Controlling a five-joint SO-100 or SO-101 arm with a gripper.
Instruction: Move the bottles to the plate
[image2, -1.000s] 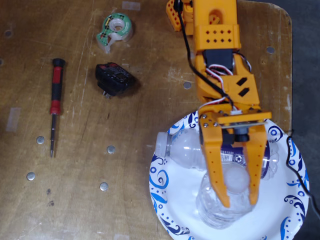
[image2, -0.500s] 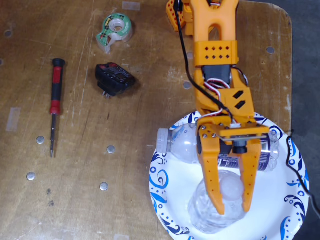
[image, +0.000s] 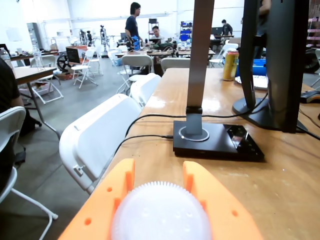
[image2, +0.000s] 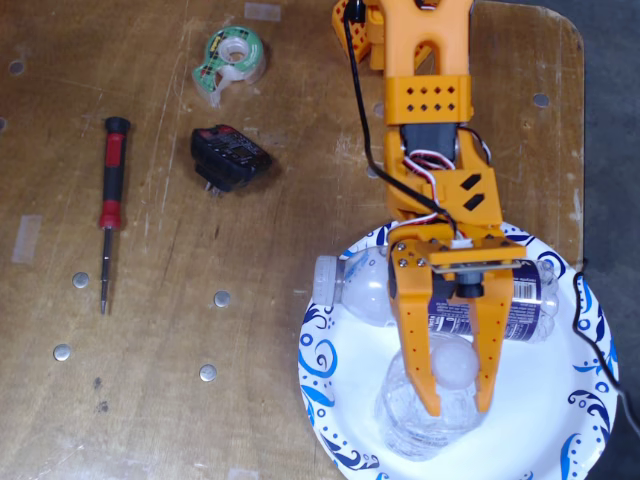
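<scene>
Straddling upright bottle (image2: 432, 415) cap, hand (image2: 458, 406); grip unclear.

No brand name, number or sign can be read in either view.

In the fixed view, the lying bottle (image2: 372, 288) on the plate (image2: 325, 375) carries a dark label (image2: 522, 312) at 3 o'clock from its cap. The label shows fine light print, too small to read.

In the wrist view, a can (image: 230, 65) stands on the table at 1 o'clock. Its markings are blurred and cannot be read.
</scene>
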